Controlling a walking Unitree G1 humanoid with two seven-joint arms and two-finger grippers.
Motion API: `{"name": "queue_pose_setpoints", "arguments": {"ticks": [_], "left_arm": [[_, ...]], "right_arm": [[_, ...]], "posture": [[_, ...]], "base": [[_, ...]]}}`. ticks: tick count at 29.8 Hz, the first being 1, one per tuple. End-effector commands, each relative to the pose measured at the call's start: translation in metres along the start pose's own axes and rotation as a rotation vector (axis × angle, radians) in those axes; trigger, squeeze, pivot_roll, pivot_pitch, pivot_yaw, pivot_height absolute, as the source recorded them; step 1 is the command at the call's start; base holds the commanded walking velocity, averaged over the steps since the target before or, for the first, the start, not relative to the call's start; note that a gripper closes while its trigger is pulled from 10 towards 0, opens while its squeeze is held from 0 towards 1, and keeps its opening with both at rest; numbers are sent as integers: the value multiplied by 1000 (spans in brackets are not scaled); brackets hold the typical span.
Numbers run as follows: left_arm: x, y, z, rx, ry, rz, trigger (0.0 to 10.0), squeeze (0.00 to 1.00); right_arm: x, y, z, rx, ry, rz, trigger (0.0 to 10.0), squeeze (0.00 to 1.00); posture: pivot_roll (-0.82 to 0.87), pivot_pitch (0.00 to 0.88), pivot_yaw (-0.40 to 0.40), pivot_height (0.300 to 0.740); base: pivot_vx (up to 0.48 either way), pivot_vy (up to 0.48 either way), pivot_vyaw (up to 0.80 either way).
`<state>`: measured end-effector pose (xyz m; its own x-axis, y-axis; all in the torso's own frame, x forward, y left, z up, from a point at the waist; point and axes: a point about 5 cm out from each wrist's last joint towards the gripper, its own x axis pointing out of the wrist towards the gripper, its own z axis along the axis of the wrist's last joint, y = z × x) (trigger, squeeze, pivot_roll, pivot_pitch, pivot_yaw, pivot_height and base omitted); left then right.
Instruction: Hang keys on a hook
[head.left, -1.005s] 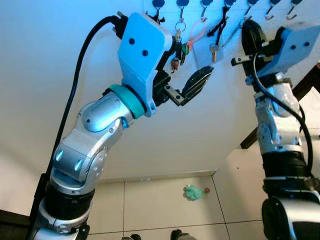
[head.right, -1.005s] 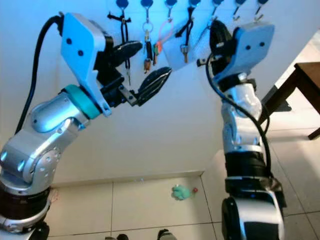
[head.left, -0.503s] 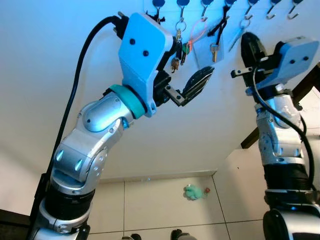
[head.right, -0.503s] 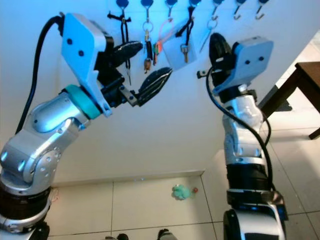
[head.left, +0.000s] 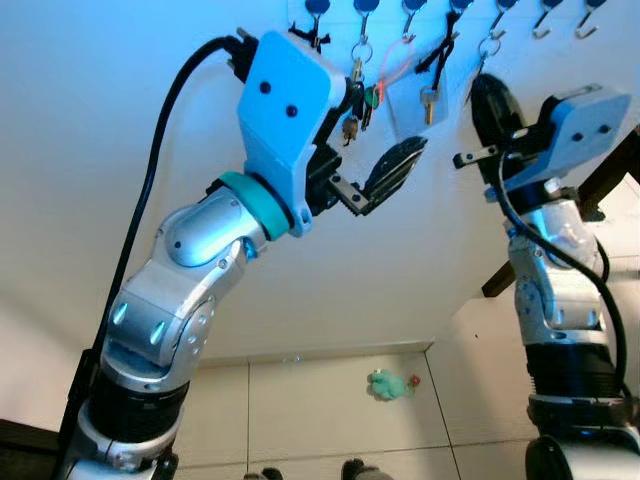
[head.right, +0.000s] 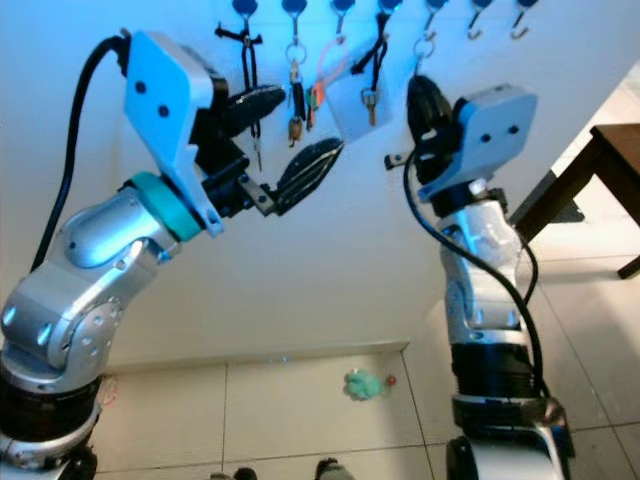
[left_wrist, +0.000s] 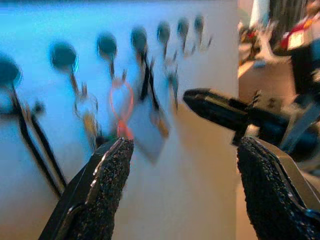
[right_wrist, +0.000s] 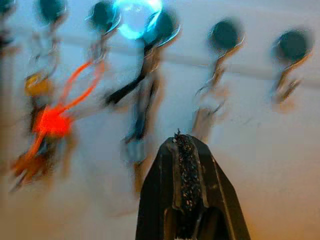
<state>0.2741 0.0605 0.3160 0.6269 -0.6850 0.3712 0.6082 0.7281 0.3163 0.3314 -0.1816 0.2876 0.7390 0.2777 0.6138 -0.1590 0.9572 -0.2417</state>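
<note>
Blue-knobbed hooks (head.right: 293, 8) are lining a white wall (head.right: 330, 250), an orange-red loop (head.right: 325, 70) glowing among the hanging keys (head.right: 296, 100). Black textured fingers (left_wrist: 107, 185) are showing on silver arms with a teal ring (head.left: 255, 195); a green toy (head.left: 388, 384) is lying on pale tiles (head.left: 320, 410).

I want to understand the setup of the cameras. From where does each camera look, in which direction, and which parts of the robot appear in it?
Left eye and right eye views: head cameras facing the wall with the hook row and hanging keys; both arms show.
Left wrist view: along the open left gripper toward the hooks; the right gripper crosses it.
Right wrist view: along the shut right gripper toward the same hooks, blurred.
Shared by all: the orange loop on its hook.
</note>
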Motion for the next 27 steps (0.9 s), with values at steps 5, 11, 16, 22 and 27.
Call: {"name": "queue_pose_setpoints", "arguments": {"ticks": [5,11,16,22,27], "left_arm": [[-16,0,-36,24,136,92,10000,0],[-40,14,-73,17,304,316,10000,0],[-60,17,-91,-6,402,376,10000,0],[-76,25,-96,78,402,511,10000,0],[-74,31,-99,122,386,620,10000,0]], "right_arm": [[-42,15,-20,9,124,-100,10000,0],[-63,29,-21,-8,172,-201,10000,0],[-64,30,-21,-62,186,-241,10000,0],[-75,39,-30,-24,270,-214,10000,0],[-67,37,-27,-32,263,-204,10000,0]], "posture": [[-136,156,93,740],[-160,144,100,740],[-195,104,107,740],[-225,75,100,740],[-240,75,99,740]], "base": [[0,0,0],[0,0,0],[0,0,0],[0,0,0],[0,0,0]]}}
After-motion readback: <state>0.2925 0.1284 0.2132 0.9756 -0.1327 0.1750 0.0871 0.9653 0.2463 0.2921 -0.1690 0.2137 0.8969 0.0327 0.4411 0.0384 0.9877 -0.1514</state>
